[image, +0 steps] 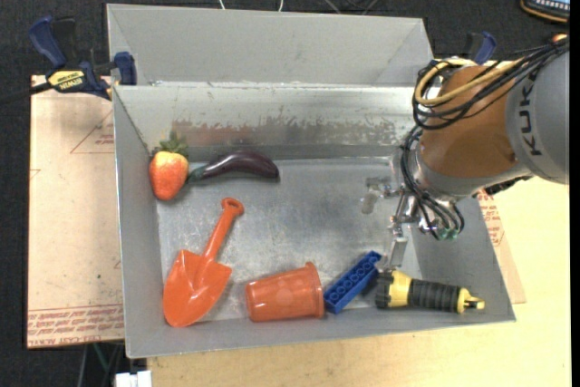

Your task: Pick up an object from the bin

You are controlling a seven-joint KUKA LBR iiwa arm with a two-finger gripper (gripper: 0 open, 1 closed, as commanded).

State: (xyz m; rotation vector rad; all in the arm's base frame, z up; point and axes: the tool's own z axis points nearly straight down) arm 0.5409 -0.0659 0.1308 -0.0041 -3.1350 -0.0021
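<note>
Bin (pixel 308 213): grey sheet metal, sloping walls, flat scuffed floor, dull smear along the foot of the far wall.
Arm (pixel 471 140): in from the right, rounded orange cover at the wrist, black cables looped over it.
Claw (pixel 397 242): thin bare metal, pointing down over the near right part of the floor; spread or pressed together, cannot tell; nothing seen pinched.
Handle (pixel 426 294): closest to the claw, flat on the floor in the near right corner, just near of the claw's tip; stubby cylinder, yellow collar at the left end, black ribbed grip, small yellow tip at the right.
Brick (pixel 353 282): blue plastic, long and studded, lying slantwise just left of the handle, between it and the cup.
Cup (pixel 285 293): translucent orange plastic, tipped on its side near the near wall, just beside the brick's near end.
Spade (pixel 199 272): glossy orange plastic, pointed blade towards the near left corner, shaft slanting up and right to a looped grip.
Strawberry (pixel 169 174): red-orange, dimpled, green leaves on top, by the left wall at the far side.
Aubergine (pixel 231 166): dark purple, smooth, curved, touching the strawberry's right side, well apart from the claw.
</note>
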